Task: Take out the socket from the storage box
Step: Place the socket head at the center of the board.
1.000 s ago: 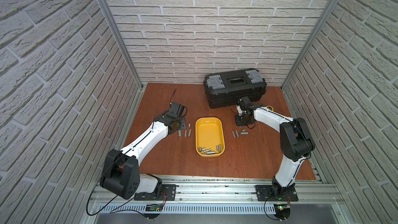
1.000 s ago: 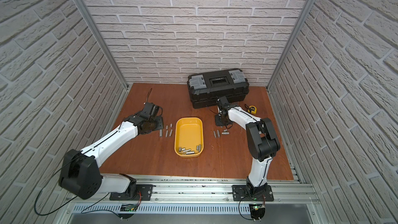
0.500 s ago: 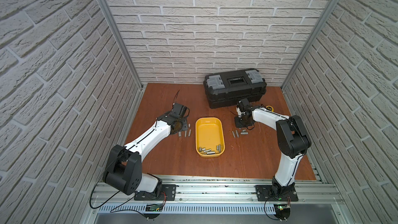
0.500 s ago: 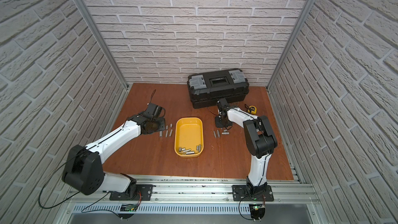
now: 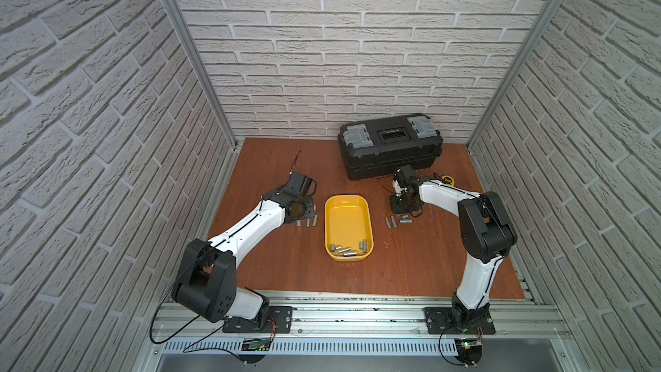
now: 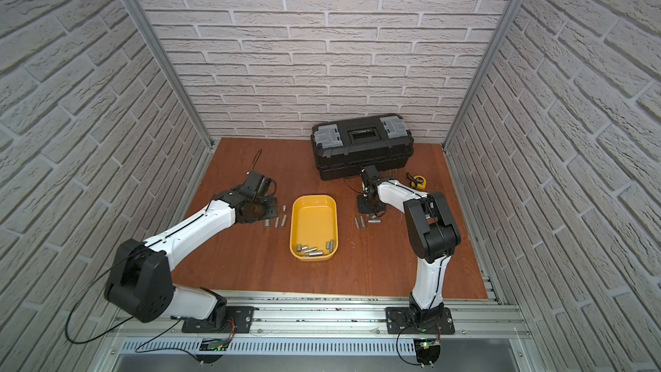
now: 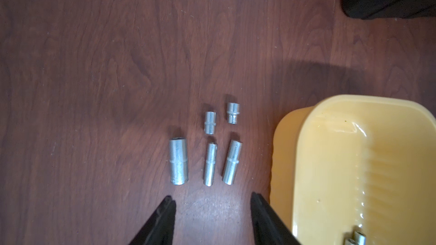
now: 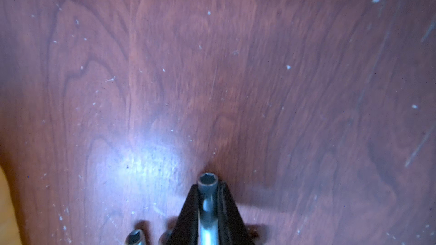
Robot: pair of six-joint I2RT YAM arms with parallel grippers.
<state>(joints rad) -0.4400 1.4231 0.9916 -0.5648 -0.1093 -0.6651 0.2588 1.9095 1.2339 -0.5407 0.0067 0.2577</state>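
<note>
The storage box [image 5: 347,220] [image 6: 314,220] [image 7: 330,161] is a shallow yellow tub in the middle of the table. Several steel sockets [image 5: 345,250] [image 6: 314,249] lie at its near end. My left gripper [image 7: 212,200] [image 5: 304,211] hangs open and empty just left of the tub, over several sockets [image 7: 210,152] [image 5: 307,222] laid on the wood. My right gripper [image 8: 208,186] [image 5: 402,205] is down at the table to the right of the tub. It is shut on a socket [image 8: 207,199] whose hex mouth sticks out past the fingertips. More sockets [image 5: 393,222] [image 8: 134,236] lie beside it.
A large black toolbox [image 5: 390,144] [image 6: 361,141] with grey latches stands closed at the back, just behind the right gripper. A yellow tape measure [image 5: 447,181] [image 6: 418,181] lies to its right. Brick-pattern walls close in three sides.
The left wrist has edged a little toward the sockets left of the tub. The right arm's elbow has drawn in slightly, while its gripper stays low with the socket.
</note>
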